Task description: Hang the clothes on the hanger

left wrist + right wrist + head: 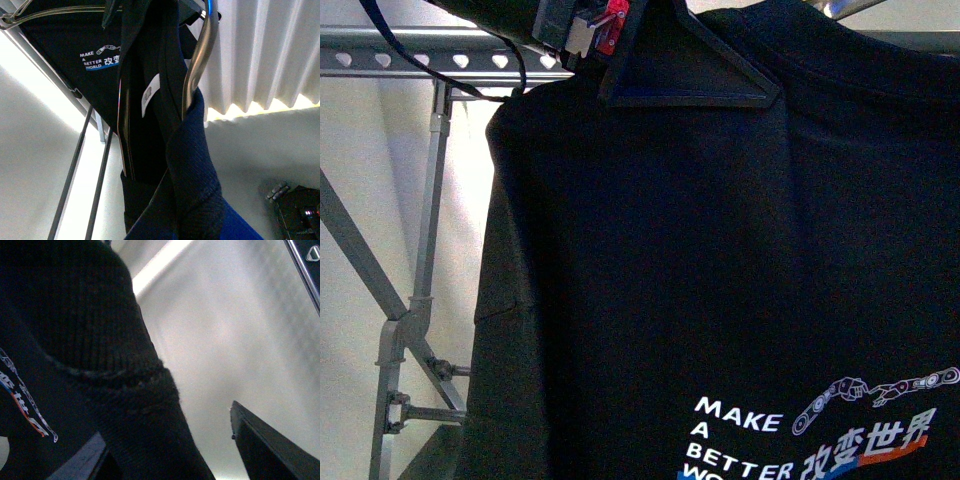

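- The black T-shirt [720,250] hangs high, filling the front view from 12 to 6 o'clock. The clothes rack's heart-punched rail [410,60] shows at 10 o'clock.
- The left fingers [124,135] lie against the collar beside the wire hanger [199,65]; I cannot tell their grip.
- The right fingers [265,440] stand apart, with the collar [115,365] between them, unclamped.
- Risk: that loose collar could slide off, dropping the shirt before the hook catches the rail.
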Action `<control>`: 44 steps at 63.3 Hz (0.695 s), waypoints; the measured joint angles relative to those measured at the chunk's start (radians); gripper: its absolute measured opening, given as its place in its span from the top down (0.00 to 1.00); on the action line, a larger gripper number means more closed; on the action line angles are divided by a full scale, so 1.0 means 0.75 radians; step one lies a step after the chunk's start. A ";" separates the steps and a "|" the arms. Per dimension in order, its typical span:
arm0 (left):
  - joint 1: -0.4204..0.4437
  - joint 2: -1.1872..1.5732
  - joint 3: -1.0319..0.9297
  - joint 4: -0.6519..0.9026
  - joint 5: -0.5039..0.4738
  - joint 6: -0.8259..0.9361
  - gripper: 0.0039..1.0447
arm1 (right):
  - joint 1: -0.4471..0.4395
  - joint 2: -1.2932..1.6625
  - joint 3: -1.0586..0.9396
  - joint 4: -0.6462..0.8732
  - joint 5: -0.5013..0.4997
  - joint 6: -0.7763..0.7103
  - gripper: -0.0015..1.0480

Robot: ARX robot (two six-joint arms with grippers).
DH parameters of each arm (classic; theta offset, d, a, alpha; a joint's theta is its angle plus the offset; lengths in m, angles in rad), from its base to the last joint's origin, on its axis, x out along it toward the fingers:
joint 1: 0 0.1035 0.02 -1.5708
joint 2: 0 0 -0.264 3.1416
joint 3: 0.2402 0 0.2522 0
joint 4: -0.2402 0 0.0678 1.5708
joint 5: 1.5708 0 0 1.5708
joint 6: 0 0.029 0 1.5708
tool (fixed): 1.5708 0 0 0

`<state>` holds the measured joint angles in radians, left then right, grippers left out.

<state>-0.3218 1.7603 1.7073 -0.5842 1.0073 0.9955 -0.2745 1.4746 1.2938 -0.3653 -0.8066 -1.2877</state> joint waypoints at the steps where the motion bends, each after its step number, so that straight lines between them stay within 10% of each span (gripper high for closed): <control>1: 0.000 0.000 0.000 -0.001 0.000 0.000 0.96 | -0.001 0.005 0.003 0.004 0.000 0.003 0.54; 14: 0.003 -0.006 -0.003 0.036 -0.001 0.006 0.96 | -0.030 0.024 0.004 -0.001 -0.042 -0.057 0.91; 44: 0.042 -0.089 -0.223 0.642 0.053 -0.456 0.96 | -0.063 0.030 -0.014 -0.009 -0.127 -0.054 0.94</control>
<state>-0.2905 1.6936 1.5398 -0.1028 1.0470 0.6533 -0.3214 1.4971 1.2835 -0.3721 -0.9016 -1.3285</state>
